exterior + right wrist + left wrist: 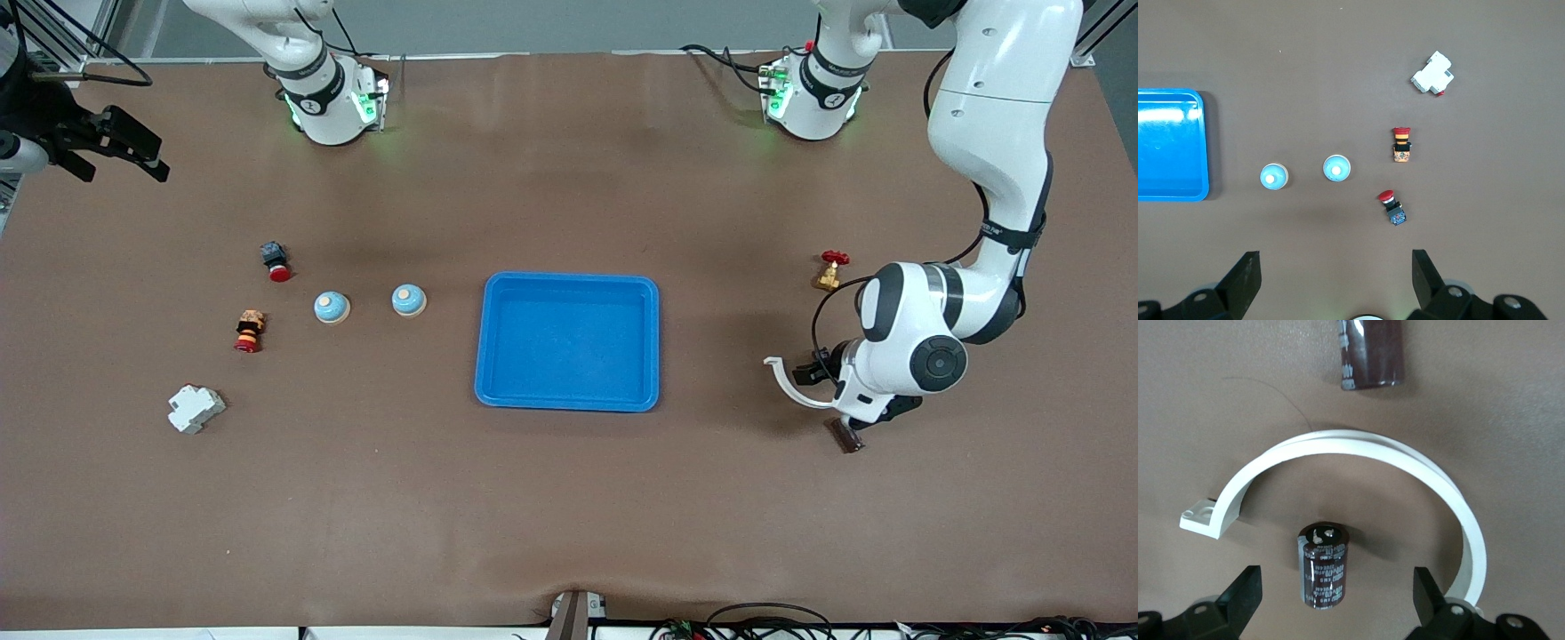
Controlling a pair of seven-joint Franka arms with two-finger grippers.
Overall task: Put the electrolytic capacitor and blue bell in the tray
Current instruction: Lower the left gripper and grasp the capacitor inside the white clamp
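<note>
Hovering with jaws spread astride the dark-brown cylindrical electrolytic capacitor (1324, 565) lying inside the white curved plastic bracket (1358, 447), the left gripper (1335, 597) is needing a centred descent, avoiding that bracket, while the right gripper (1336, 275) is waiting released.

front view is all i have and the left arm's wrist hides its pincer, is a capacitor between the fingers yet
observer: Yes. The left wrist view shows an electrolytic capacitor between the open fingers of the left pincer, touching neither.
operator: anything crowding it
observer: A white curved bracket arcs around it, one end close to a finger.
operator: only one capacitor there
observer: No, a second capacitor lies just outside the bracket's arc.
operator: and the right pincer
observer: The right pincer waits open above the right arm's end of the table.
</note>
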